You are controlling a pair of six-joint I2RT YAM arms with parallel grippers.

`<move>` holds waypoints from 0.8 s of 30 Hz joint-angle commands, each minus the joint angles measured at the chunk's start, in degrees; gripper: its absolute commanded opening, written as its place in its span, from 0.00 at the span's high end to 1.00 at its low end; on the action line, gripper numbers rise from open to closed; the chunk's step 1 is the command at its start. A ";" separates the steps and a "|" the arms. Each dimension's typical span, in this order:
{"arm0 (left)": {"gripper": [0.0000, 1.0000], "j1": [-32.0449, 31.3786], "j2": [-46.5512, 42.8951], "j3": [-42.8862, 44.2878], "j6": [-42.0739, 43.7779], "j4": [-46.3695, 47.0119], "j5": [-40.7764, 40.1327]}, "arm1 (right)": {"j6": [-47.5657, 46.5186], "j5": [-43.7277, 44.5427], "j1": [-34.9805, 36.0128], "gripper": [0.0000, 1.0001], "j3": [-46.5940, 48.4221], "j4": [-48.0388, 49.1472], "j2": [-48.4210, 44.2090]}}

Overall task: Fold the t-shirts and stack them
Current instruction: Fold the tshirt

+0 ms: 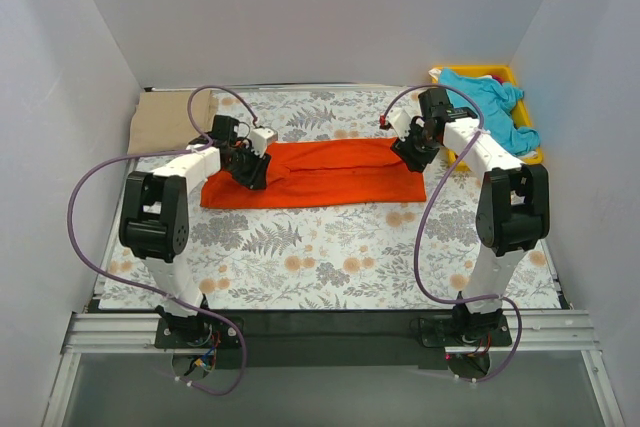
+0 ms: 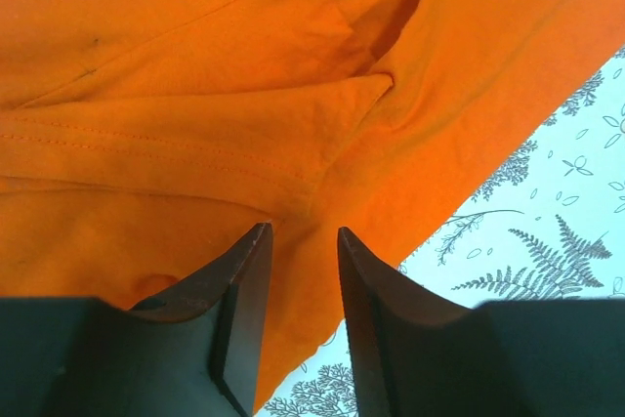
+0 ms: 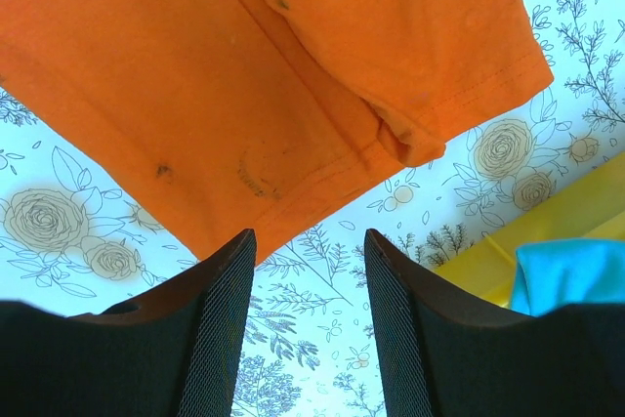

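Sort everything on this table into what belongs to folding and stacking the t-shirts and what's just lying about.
Belongs to the job:
- orange-red t-shirt, spread out between the two arms
- turquoise t-shirt, bunched in the tray
- tan t-shirt, at the far left corner

Just lying about:
- yellow tray
- fern-and-flower printed cloth under everything

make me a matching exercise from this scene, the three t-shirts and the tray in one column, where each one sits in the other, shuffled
Things
1. orange-red t-shirt
2. turquoise t-shirt
3. tan t-shirt
4. yellow tray

Places
a. far left corner
b. far right corner
c. heaped inside the tray
d. laid flat in the middle

Pairs: 1-d, 2-c, 3-a, 4-b
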 commanded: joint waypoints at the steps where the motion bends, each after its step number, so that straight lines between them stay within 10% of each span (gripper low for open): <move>1: 0.69 -0.61 0.34 -0.46 0.06 1.83 -1.10 | 0.67 -1.07 -0.15 0.53 0.11 -0.22 -1.12; 7: 0.79 -0.52 1.48 1.03 -1.00 2.98 -1.54 | 0.50 -0.98 -0.23 0.54 -0.07 -0.31 -0.77; 17: 0.70 -0.96 3.42 3.05 -0.91 2.18 -0.75 | -0.03 -0.89 -1.11 0.54 -0.77 -0.22 -0.51; 24: 1.00 -1.14 2.89 4.98 -2.31 2.27 0.74 | -0.20 -0.80 -1.37 0.55 -1.47 -0.14 -0.77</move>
